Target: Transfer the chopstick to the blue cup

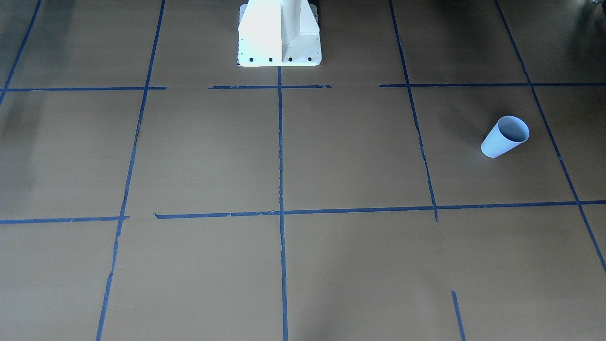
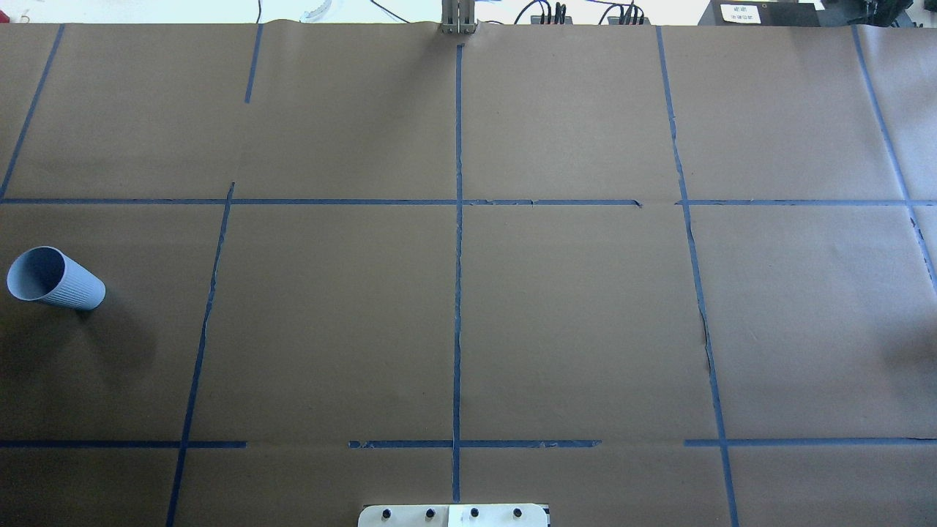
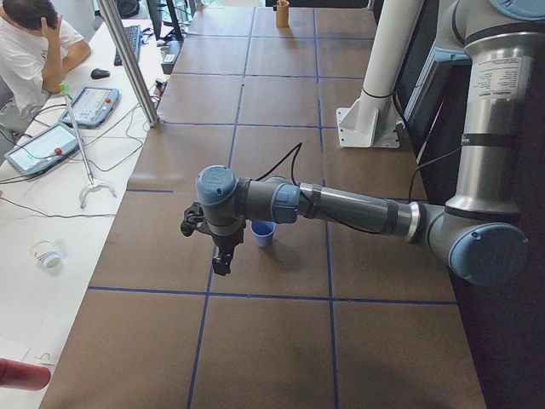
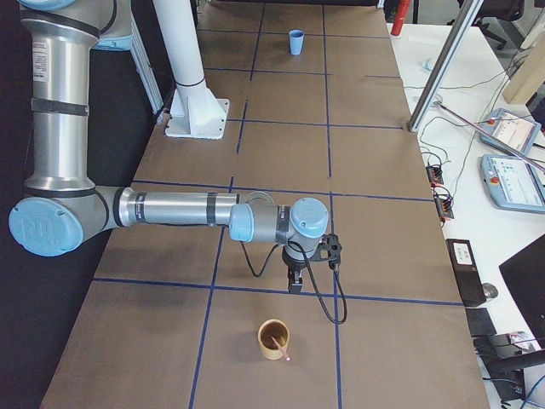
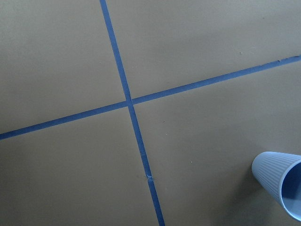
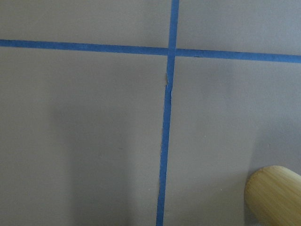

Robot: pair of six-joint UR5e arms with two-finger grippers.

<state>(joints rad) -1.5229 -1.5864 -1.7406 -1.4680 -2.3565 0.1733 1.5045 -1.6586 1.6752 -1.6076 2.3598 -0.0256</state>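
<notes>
The blue cup stands upright on the brown table at the robot's left end; it also shows in the overhead view, the left side view, far off in the right side view and at the left wrist view's lower right. The pale pink chopstick leans inside a bamboo cup, which also shows in the right wrist view. My left gripper hangs above the table beside the blue cup. My right gripper hangs just short of the bamboo cup. I cannot tell whether either is open or shut.
The white robot pedestal stands at the table's middle edge. Blue tape lines grid the brown paper. An operator sits at a side table with tablets. A metal post stands at the table's far edge.
</notes>
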